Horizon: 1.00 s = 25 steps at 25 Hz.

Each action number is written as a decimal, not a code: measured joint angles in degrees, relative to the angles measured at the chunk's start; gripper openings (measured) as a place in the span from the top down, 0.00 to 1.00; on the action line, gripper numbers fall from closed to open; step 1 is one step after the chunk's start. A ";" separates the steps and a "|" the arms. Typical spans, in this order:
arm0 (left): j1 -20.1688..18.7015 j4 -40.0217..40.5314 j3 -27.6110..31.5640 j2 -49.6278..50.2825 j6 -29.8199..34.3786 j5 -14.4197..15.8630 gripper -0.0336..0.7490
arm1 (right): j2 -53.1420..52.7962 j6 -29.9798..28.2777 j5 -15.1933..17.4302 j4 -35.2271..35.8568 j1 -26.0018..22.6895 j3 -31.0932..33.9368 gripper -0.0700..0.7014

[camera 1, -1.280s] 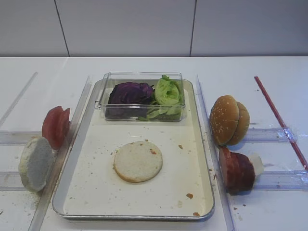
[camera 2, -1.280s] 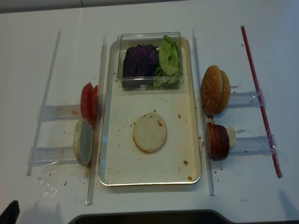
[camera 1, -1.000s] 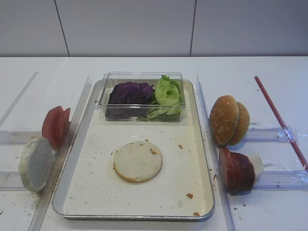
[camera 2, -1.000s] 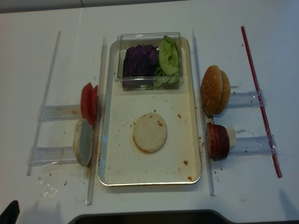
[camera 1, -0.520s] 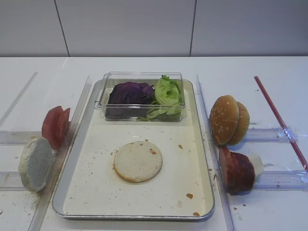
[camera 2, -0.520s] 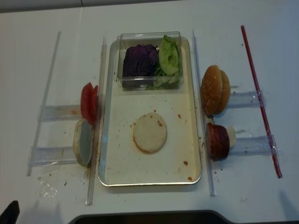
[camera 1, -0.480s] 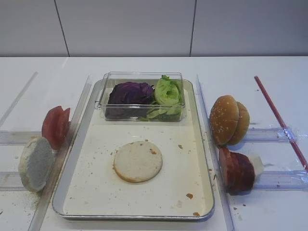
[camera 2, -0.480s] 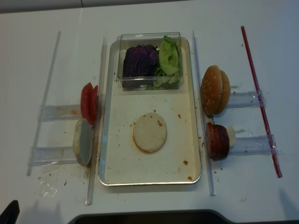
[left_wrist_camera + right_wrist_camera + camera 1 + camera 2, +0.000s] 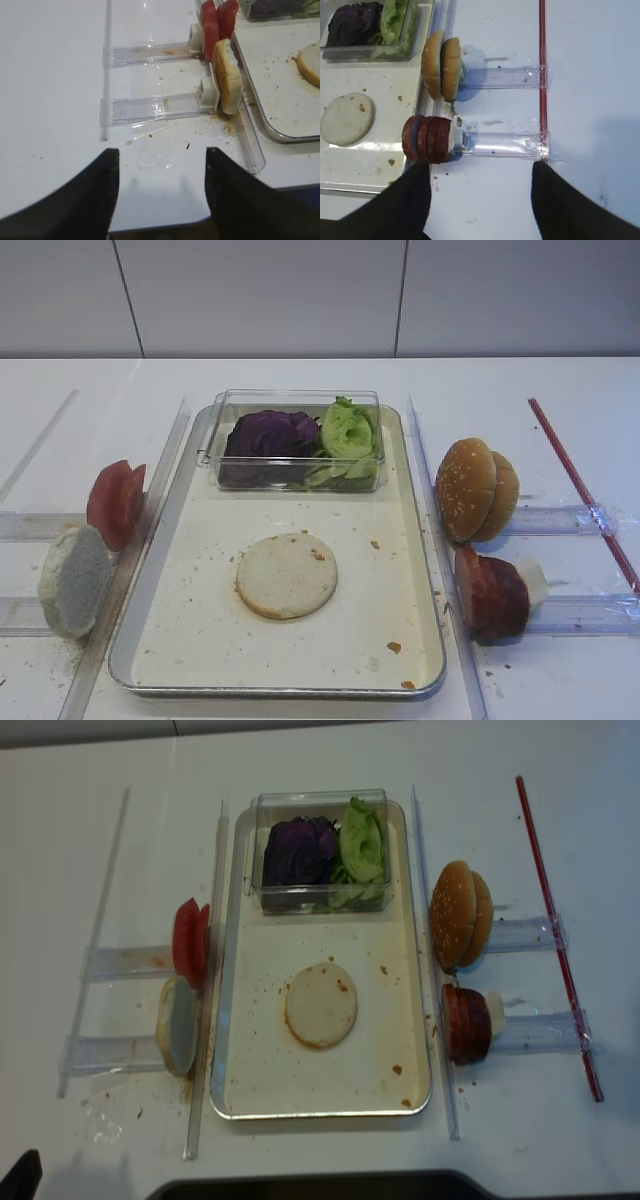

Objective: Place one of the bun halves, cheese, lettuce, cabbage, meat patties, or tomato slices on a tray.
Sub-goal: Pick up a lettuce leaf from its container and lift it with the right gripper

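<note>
One bun base (image 9: 286,575) lies flat mid-tray (image 9: 200,640). Lettuce (image 9: 348,430) and cabbage (image 9: 268,433) sit boxed at its far end. Patties (image 9: 427,139) stand right of the tray on the tabletop (image 9: 540,680). Both grippers (image 9: 480,200) (image 9: 157,190) hover, fingers (image 9: 555,200) spread, empty.

Almost nothing differs between the earlier pictures and now. In the exterior high view, the pale bun base (image 9: 74,581) standing on edge at the lower left sits where it did a second ago. Nothing in either overhead view shifts.
</note>
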 joint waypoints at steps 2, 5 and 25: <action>0.00 0.00 0.00 0.00 0.00 0.00 0.50 | 6.08 0.09 0.00 0.00 0.00 -3.58 0.33; 0.00 0.00 0.00 0.00 0.00 0.00 0.50 | 15.47 0.12 0.27 0.00 0.00 -9.17 0.33; 0.00 0.00 0.00 0.00 0.00 0.00 0.50 | 58.04 3.15 4.94 0.09 0.14 -45.38 0.33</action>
